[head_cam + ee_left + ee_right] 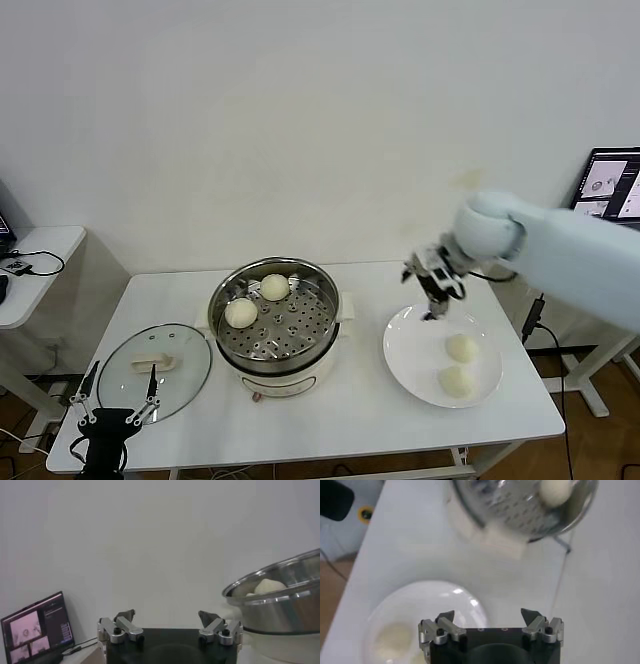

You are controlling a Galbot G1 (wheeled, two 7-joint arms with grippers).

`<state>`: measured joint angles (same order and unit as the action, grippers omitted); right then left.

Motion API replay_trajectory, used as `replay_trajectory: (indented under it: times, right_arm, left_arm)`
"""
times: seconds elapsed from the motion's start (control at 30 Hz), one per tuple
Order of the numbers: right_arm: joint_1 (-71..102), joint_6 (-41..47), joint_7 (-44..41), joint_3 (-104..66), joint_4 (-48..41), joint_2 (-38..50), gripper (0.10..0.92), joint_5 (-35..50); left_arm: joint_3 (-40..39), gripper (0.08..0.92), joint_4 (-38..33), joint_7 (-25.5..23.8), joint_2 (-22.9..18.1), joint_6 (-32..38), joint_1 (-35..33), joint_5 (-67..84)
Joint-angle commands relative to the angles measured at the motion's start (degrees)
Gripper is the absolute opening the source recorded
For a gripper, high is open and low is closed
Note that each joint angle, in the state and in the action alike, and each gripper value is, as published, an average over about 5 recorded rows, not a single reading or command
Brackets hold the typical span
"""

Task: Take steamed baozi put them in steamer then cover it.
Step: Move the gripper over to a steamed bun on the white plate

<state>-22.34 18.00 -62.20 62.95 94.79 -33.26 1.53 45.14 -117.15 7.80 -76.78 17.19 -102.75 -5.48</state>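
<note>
Two steamed baozi (241, 312) (275, 287) already sit on the perforated tray of the steamer (322, 292) at the desk's middle; two more (462, 348) (455, 381) wait on the white plate (405, 350) near the right edge. About halfway, I judge. The right gripper (433, 296) hovers over the plate's far rim, jaws apart and empty. The cover (155, 365) lies near the front left corner, beside the idle left gripper (112, 410), also spread wide.

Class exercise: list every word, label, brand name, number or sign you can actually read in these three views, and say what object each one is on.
None can be read.
Monitor at the right edge of the head view: windows with text, too small to read.
Laptop screen in the left wrist view: lines of text, too blurred to read.
Steamer, cover and plate: no visible lettering.
</note>
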Motion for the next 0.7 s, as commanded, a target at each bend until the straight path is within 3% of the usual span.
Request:
replay_trajectory:
  times: [0.03,0.7]
  right_arm:
    - [21.15,-2.36,0.43,-11.72,3.50,10.70,0.823,-9.10]
    - [27.56,-2.33,2.86,-12.29,-4.02,4.61,0.823,-12.66]
  left_arm:
    - [0.01,0.823,0.01,-0.07,0.01,-0.26,-0.04,-0.16]
    - [1.26,0.823,1.24,0.07,-0.09,-0.08,-0.25,0.06]
